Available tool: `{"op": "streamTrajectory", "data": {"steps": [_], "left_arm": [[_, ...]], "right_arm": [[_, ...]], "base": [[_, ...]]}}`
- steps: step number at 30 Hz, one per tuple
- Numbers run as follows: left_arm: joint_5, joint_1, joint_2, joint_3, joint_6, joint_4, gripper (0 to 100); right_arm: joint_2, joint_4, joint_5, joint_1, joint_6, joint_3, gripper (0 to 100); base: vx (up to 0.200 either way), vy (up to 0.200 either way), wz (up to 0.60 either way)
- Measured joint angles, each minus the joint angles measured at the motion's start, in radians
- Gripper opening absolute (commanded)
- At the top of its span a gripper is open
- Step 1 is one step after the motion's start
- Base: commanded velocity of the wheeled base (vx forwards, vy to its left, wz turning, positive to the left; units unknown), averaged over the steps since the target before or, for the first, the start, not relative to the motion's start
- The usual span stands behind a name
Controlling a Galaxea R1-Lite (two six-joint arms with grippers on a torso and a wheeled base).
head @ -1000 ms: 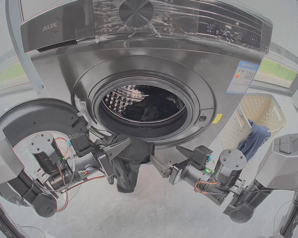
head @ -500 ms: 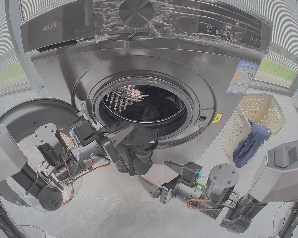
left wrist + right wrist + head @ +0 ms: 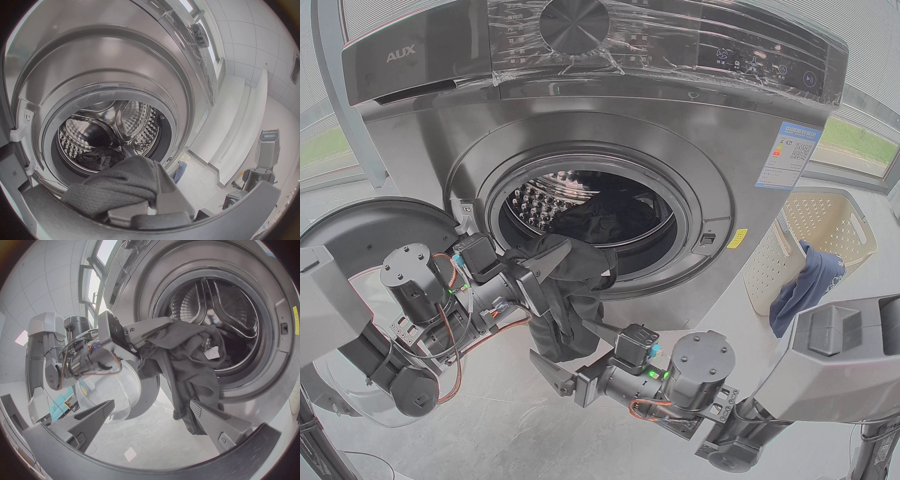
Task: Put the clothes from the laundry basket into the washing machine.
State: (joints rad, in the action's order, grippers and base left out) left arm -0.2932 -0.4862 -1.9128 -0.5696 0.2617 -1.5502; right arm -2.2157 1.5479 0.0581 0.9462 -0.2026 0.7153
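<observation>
My left gripper (image 3: pixel 565 256) is shut on a dark grey garment (image 3: pixel 575 294) at the lower left rim of the washing machine's (image 3: pixel 600 125) open drum (image 3: pixel 594 212). Most of the cloth hangs down in front of the machine. Seen from the left wrist, the garment (image 3: pixel 115 184) bunches between the fingers (image 3: pixel 170 190) just before the drum mouth (image 3: pixel 103 131). More dark clothes (image 3: pixel 606 219) lie inside the drum. My right gripper (image 3: pixel 557 339) is open, low under the hanging cloth, whose tail (image 3: pixel 187 415) ends by one fingertip (image 3: pixel 195 407). A blue garment (image 3: pixel 809 287) drapes over the cream laundry basket (image 3: pixel 837 225).
The round machine door (image 3: pixel 369 231) stands swung open at the left, close behind my left arm. The basket leans against the machine's right side. Grey floor (image 3: pixel 506 431) lies below both arms.
My left gripper has carried the dark garment toward the drum rim. My right arm has swung left, ending under the hanging cloth with its fingers still open.
</observation>
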Motion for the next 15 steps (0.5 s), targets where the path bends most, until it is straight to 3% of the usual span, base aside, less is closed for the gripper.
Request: {"op": "streamTrajectory", "data": {"steps": [9, 15], "left_arm": [[0.005, -0.003, -0.007, -0.005, 0.000, 0.000, 0], [0.006, -0.003, -0.005, -0.006, 0.000, 0.000, 0]], "right_arm": [[-0.101, -0.002, -0.007, -0.024, 0.028, 0.169, 100], [-0.133, -0.002, -0.008, -0.039, 0.041, 0.224, 100]], "base": [[0.000, 0.000, 0.00], [0.000, 0.000, 0.00]]}}
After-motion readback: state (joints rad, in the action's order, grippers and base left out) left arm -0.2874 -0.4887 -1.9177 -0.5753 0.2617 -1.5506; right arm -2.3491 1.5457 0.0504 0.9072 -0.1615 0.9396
